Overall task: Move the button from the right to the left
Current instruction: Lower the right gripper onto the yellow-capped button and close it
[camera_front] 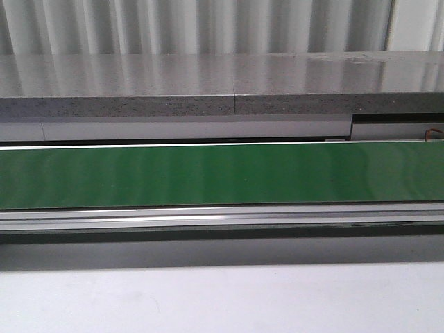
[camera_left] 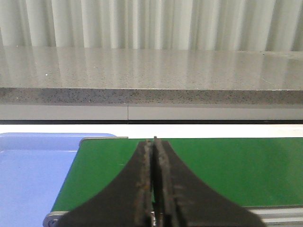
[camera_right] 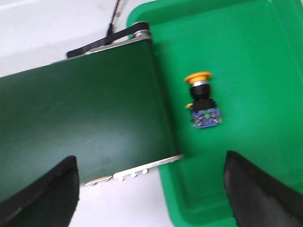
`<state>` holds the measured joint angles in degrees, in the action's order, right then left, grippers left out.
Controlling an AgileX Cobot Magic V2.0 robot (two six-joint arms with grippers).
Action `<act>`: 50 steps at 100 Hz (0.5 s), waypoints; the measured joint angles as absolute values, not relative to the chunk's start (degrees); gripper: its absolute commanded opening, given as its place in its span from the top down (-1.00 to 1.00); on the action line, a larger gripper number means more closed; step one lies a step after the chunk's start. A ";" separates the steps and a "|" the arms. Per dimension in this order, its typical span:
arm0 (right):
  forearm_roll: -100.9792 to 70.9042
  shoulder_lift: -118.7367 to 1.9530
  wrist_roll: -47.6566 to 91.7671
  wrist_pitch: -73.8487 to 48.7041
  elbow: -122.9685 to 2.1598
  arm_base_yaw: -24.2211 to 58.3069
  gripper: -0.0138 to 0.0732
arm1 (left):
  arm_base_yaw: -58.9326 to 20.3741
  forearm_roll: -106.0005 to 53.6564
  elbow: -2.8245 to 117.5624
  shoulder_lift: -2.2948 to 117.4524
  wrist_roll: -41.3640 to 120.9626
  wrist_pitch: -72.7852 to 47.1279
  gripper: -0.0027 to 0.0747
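The button, with its yellow-orange cap, black collar and blue contact body, lies on its side in a green tray beside the end of the green belt. My right gripper is wide open above the belt end and the tray edge, with the button beyond its fingertips. My left gripper is shut and empty over the belt near its other end. Neither gripper shows in the front view, nor does the button.
A blue tray sits beside the belt's left end. The belt runs across the front view, with a metal rail before it and a grey stone ledge behind. A cable runs near the belt's right end.
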<state>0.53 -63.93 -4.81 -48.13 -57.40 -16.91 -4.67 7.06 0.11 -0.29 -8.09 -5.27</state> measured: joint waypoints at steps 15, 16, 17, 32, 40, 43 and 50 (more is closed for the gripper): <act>-2.50 -71.34 -0.65 -45.99 -61.20 -24.05 -0.73 | -4.67 7.06 0.11 -0.29 -8.09 -5.27 0.98; -2.73 -71.70 0.00 -45.50 -61.33 -24.59 -0.73 | -4.67 7.06 0.11 -0.29 -8.09 -5.27 0.98; -3.00 -72.07 0.00 -45.26 -61.58 -24.85 -0.73 | -4.67 7.06 0.11 -0.29 -8.09 -5.27 0.98; -8.98 -81.67 5.19 -41.73 -64.46 -29.11 -0.73 | -4.67 7.06 0.11 -0.29 -8.09 -5.27 0.98; -11.47 -86.81 7.29 -40.26 -66.02 -30.34 -0.73 | -4.67 7.06 0.11 -0.29 -8.09 -5.27 0.98; -12.59 -88.99 8.15 -39.69 -66.65 -30.66 -0.73 | -4.67 7.06 0.11 -0.29 -8.09 -5.27 0.98; -14.47 -92.96 10.64 -38.79 -67.80 -31.24 -0.73 | -4.67 7.06 0.11 -0.29 -8.09 -5.27 0.98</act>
<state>-14.47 -92.96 10.64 -38.79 -67.80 -31.24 -4.67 7.06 0.11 -0.29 -8.09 -5.27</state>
